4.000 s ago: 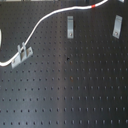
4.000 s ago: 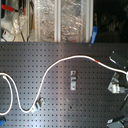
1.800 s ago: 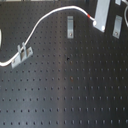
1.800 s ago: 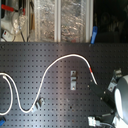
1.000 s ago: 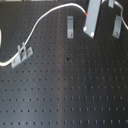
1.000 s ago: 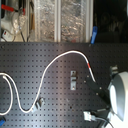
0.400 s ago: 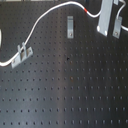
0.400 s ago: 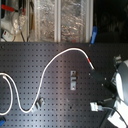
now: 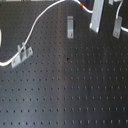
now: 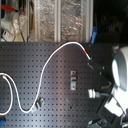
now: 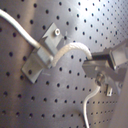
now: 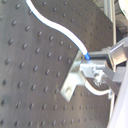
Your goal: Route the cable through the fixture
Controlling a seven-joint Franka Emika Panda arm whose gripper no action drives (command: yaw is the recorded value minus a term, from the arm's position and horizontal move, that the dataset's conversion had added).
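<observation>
Three metal clips (image 9: 70, 26) stand on the black pegboard (image 9: 70, 90); the gripper (image 12: 95, 67) pinches the white cable (image 10: 50, 62) beside one.

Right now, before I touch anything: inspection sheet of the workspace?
Surface: black perforated board.
Job's things: cable, white with a red band; it meets the left clip, threading unclear. Middle clip stands apart from it; right clip is beside it.
Clutter: nothing seen on the board.
Grippers: gripper appears shut on the cable in both wrist views.
Cables: some wires seen behind the board, besides the job's.
Surroundings: foil-like panels behind the board.
</observation>
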